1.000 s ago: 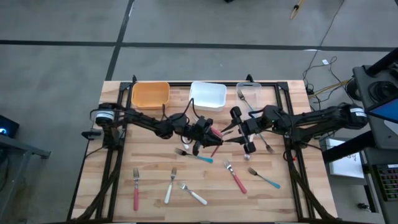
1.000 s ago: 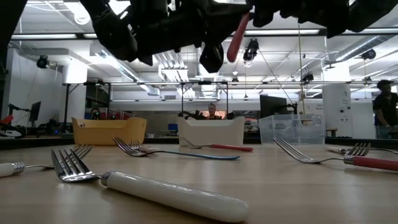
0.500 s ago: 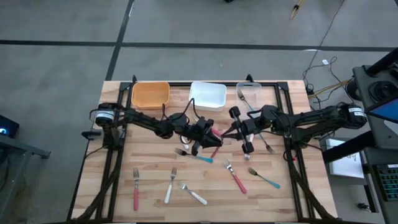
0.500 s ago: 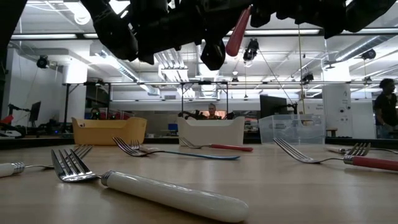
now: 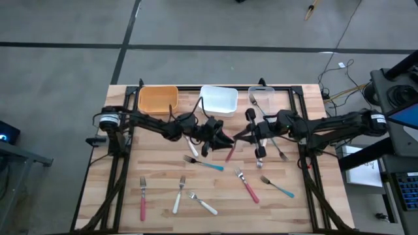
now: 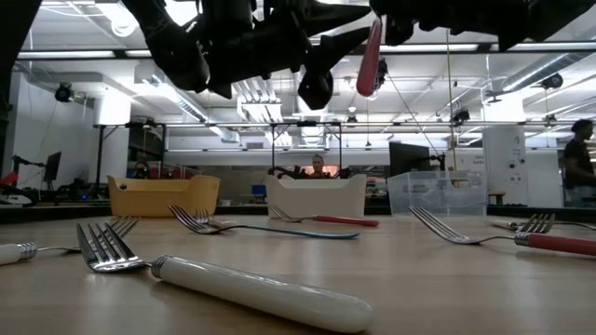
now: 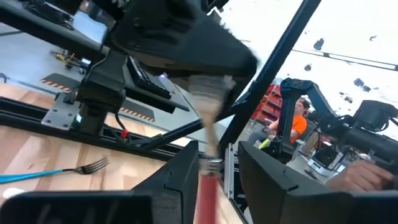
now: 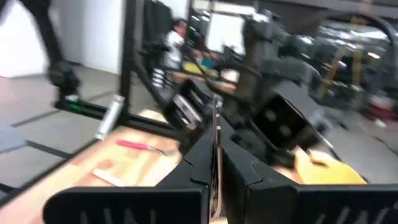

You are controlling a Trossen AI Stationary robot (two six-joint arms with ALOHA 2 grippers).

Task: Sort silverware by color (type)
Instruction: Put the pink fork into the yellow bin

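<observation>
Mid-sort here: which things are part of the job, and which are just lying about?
Job: red fork in right tool, left tool beside it; table forks.
Not silverware: orange bin, white bin, clear bin, floor cables.

Two dark jointed arms, blocky black hands (image 5: 243, 138)

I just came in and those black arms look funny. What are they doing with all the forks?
The two arms meet above the middle of the wooden table, passing a red-handled metal fork between them. The right pincer is shut on its metal end, while the left pincer has opened around the handle. Other red, white and blue forks lie on the table, with an orange bin, a white bin and a clear bin along the far edge.
</observation>
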